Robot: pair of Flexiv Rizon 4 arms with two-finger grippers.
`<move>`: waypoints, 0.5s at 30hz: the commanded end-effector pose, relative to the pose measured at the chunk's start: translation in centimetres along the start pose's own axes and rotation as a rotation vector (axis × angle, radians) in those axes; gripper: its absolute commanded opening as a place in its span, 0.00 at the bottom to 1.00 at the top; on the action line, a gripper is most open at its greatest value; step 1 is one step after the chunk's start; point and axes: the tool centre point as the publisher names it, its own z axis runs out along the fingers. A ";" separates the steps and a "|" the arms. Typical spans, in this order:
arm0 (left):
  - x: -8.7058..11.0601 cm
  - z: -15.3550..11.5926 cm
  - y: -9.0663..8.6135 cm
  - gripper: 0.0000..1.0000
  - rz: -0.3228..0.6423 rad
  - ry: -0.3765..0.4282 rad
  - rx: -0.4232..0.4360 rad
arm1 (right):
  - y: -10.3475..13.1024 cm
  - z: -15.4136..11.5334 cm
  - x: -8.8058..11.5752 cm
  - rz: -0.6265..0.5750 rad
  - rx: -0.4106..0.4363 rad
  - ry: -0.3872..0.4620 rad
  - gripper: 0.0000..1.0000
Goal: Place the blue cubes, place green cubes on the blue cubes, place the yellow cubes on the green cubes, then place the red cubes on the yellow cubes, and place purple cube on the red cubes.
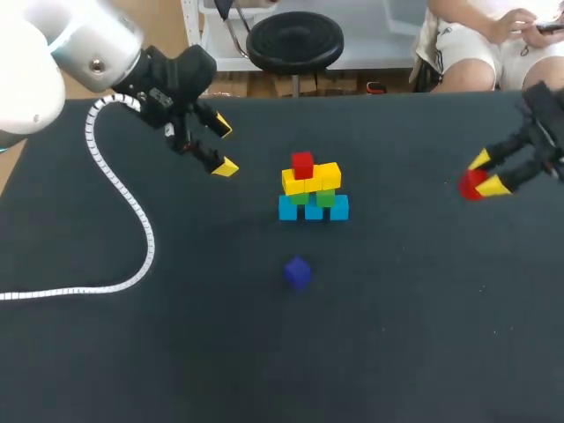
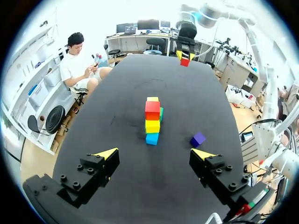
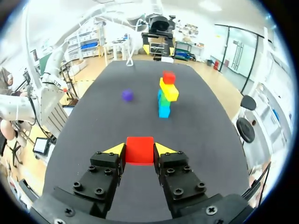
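Observation:
A cube stack point(image 1: 313, 189) stands mid-table: blue cubes at the base, green on them, yellow above, and one red cube point(image 1: 302, 164) on top at the left. A purple cube point(image 1: 298, 271) lies alone in front of the stack. My right gripper point(image 1: 487, 174) hovers at the table's right, shut on a second red cube point(image 3: 139, 150) that sits between its yellow tips. My left gripper point(image 1: 222, 147) is open and empty, up and left of the stack. In the left wrist view the stack point(image 2: 153, 119) and purple cube point(image 2: 197, 139) lie ahead of the fingers.
A white coiled cable point(image 1: 123, 211) runs from my left arm across the table's left side. The black tabletop point(image 1: 397, 335) is bare to the right of the stack.

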 end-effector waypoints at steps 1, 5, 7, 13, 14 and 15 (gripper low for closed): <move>0.0 0.0 0.2 1.00 0.002 0.000 0.004 | -2.2 1.1 -2.6 -0.017 -0.080 0.028 0.00; 0.0 0.0 0.2 1.00 0.002 0.000 0.004 | -3.1 2.0 -4.7 -0.051 -0.117 0.045 0.00; 0.0 0.0 0.2 1.00 0.002 0.000 0.004 | -3.3 2.5 -5.6 -0.073 -0.130 0.048 0.00; 0.0 0.0 0.2 1.00 0.002 0.000 0.004 | -3.6 3.6 -7.6 -0.124 -0.158 0.039 0.00; 0.0 0.0 0.2 1.00 0.002 0.000 0.004 | -3.6 3.7 -7.9 -0.138 -0.156 0.030 0.00; 0.0 0.0 0.2 1.00 0.002 0.000 0.004 | -3.4 3.8 -8.2 -0.151 -0.153 0.025 0.00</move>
